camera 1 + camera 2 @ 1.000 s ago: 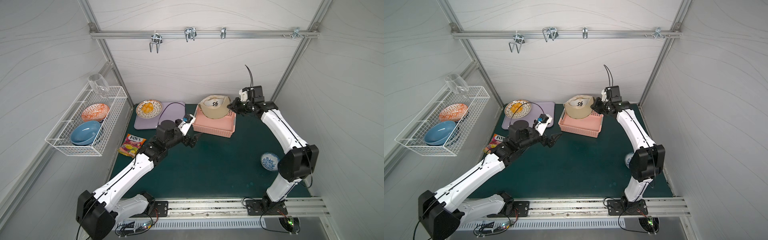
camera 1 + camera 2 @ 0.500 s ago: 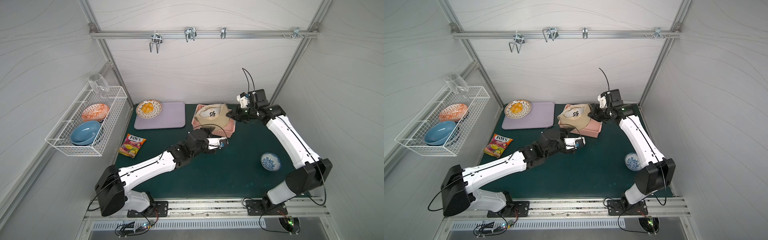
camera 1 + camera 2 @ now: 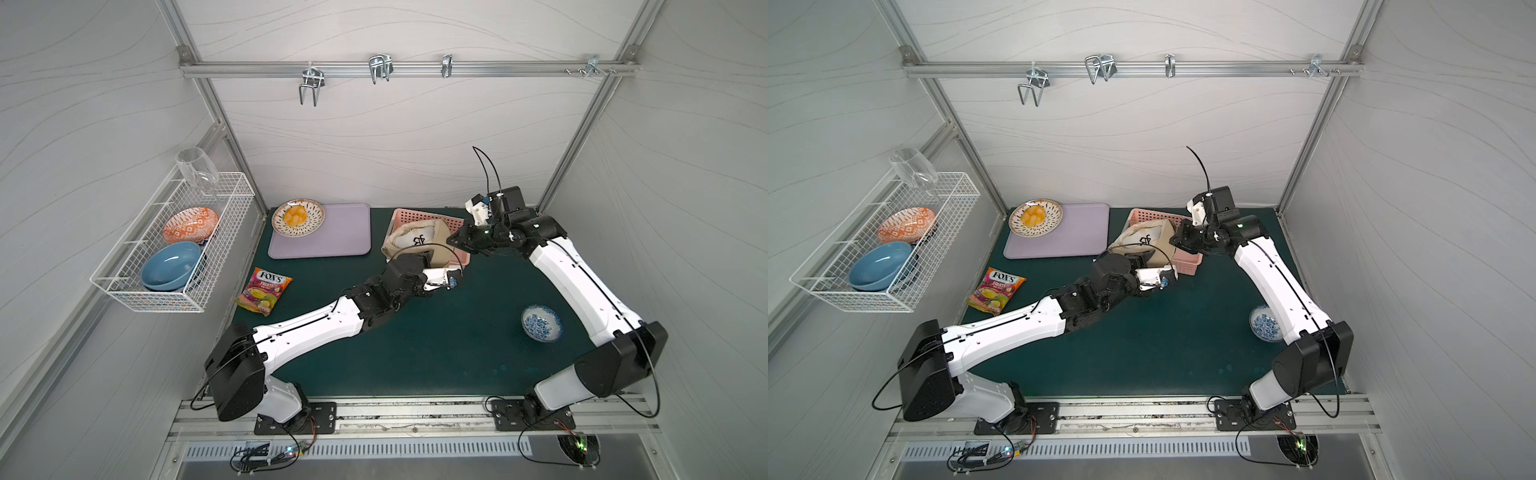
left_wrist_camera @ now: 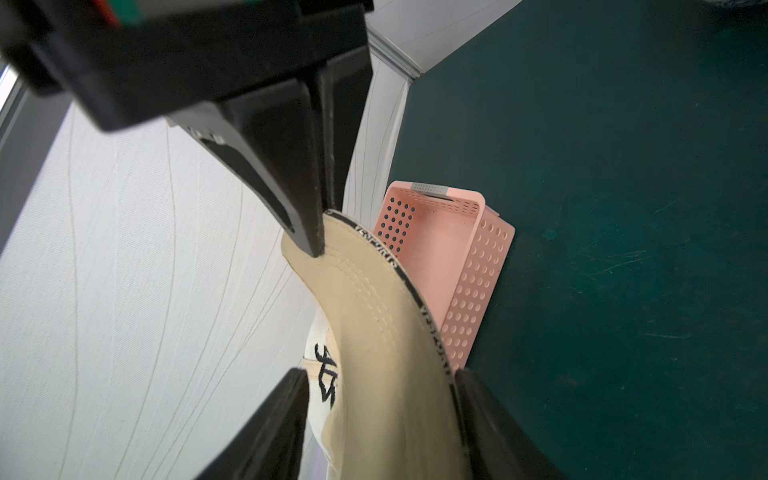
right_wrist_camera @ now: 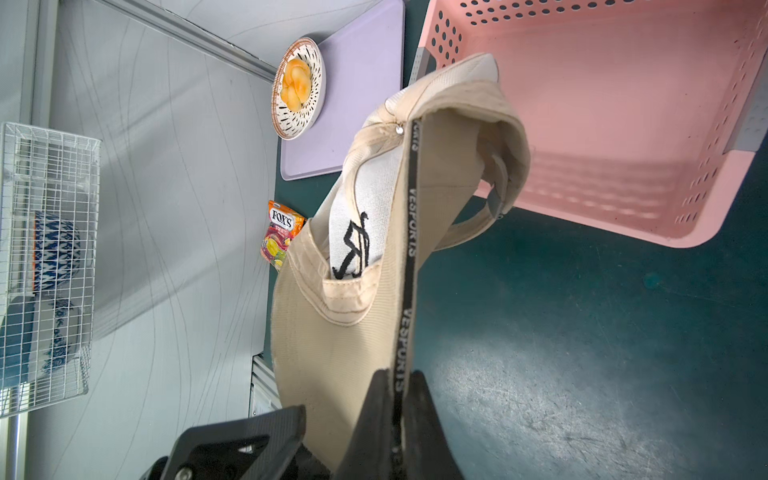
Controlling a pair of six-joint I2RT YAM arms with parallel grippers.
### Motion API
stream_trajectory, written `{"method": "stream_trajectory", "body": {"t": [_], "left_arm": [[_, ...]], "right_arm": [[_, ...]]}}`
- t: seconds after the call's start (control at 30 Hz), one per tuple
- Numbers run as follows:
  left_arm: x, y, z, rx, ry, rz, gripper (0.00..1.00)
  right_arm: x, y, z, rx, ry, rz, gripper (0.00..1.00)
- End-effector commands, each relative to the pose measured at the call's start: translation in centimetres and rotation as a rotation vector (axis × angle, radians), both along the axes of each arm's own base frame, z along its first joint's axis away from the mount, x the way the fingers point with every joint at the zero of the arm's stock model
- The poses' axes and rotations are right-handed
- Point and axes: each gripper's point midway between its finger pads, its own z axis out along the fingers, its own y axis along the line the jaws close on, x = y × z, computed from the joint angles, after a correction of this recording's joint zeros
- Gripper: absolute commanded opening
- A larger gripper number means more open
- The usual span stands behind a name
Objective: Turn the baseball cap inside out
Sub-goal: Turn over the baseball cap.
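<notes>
The baseball cap (image 3: 415, 239) (image 3: 1144, 237) is beige with a black monogram on pale lining, and it hangs over the front of the pink basket (image 3: 415, 214). My right gripper (image 5: 398, 374) is shut on the black-lettered edge of the cap's brim (image 5: 409, 257) and holds the cap up. In the left wrist view its black fingers (image 4: 307, 216) pinch the brim's far end. My left gripper (image 4: 381, 374) stands open around the brim (image 4: 374, 332). One finger (image 4: 469, 399) lies against the brim's edge. The other finger (image 4: 286, 407) stands a little apart from the cap.
A purple tray (image 3: 332, 232) with a plate of orange food (image 3: 297, 218) lies at the back left. A Fox's candy bag (image 3: 264, 289) is near the left edge and a small blue-white bowl (image 3: 541, 323) at the right. A wire rack (image 3: 174, 249) hangs on the left wall.
My left arm swung from beside the tray across to the cap and its jaws narrowed around the brim. My right gripper brought the cap lower and toward the basket's front.
</notes>
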Motion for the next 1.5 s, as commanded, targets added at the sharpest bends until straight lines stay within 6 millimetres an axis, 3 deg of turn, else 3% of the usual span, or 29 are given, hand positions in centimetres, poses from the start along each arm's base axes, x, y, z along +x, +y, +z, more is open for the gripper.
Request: {"method": "stream_trajectory", "body": {"t": [0.0, 0.07, 0.23, 0.27, 0.3, 0.33, 0.43, 0.5, 0.57, 0.67, 0.83, 0.93, 1.13, 1.3, 1.47], "left_arm": [[1.1, -0.2, 2.1, -0.067, -0.046, 0.047, 0.60], [1.3, -0.2, 1.9, -0.062, -0.038, 0.060, 0.52], [1.5, 0.1, 2.3, -0.088, -0.019, 0.093, 0.04], [1.3, 0.1, 2.6, -0.105, -0.006, 0.093, 0.00], [1.1, 0.2, 2.7, -0.121, 0.015, 0.091, 0.00], [0.8, 0.3, 3.1, -0.149, 0.035, 0.091, 0.00], [0.2, 1.0, 4.1, -0.236, 0.106, 0.127, 0.00], [0.0, 1.6, 4.6, -0.292, 0.152, 0.160, 0.00], [-0.2, 2.4, 5.0, -0.355, 0.190, 0.207, 0.00], [-0.4, 3.8, 5.2, -0.451, 0.253, 0.290, 0.00], [-0.4, 7.3, 4.6, -0.695, 0.472, 0.461, 0.00], [-0.7, 8.9, 3.4, -0.798, 0.550, 0.537, 0.00], [-2.2, 9.5, 0.7, -0.908, 0.663, 0.567, 0.00], [-2.7, 9.6, -0.9, -0.909, 0.706, 0.584, 0.00], [-3.2, 9.9, -0.3, -0.956, 0.723, 0.571, 0.00]], "right_arm": [[-1.0, 0.1, 1.6, 0.023, -0.038, 0.018, 0.00], [-1.1, 0.1, 1.6, 0.022, -0.038, 0.016, 0.00], [-1.3, -0.1, 1.7, 0.026, -0.047, 0.014, 0.02], [-1.3, -0.1, 1.9, 0.029, -0.054, 0.013, 0.04], [-1.4, -0.2, 2.1, 0.033, -0.065, 0.011, 0.13], [-1.4, -0.4, 2.5, 0.041, -0.084, 0.007, 0.32], [-1.6, -1.2, 3.6, 0.043, -0.175, -0.007, 0.59], [-1.8, -2.5, 4.4, 0.005, -0.258, -0.036, 0.69], [-2.4, -3.7, 4.9, -0.028, -0.334, -0.053, 0.73], [-3.6, -4.0, 4.5, -0.049, -0.421, -0.001, 0.73], [-6.9, -2.0, 0.5, -0.021, -0.449, 0.218, 0.71], [-8.4, -0.2, -1.4, 0.017, -0.426, 0.307, 0.67], [-10.3, 4.5, -4.4, 0.048, -0.338, 0.457, 0.58], [-10.2, 7.5, -5.6, 0.062, -0.299, 0.472, 0.48], [-8.3, 8.1, -9.4, -0.007, -0.221, 0.380, 0.46]]}}
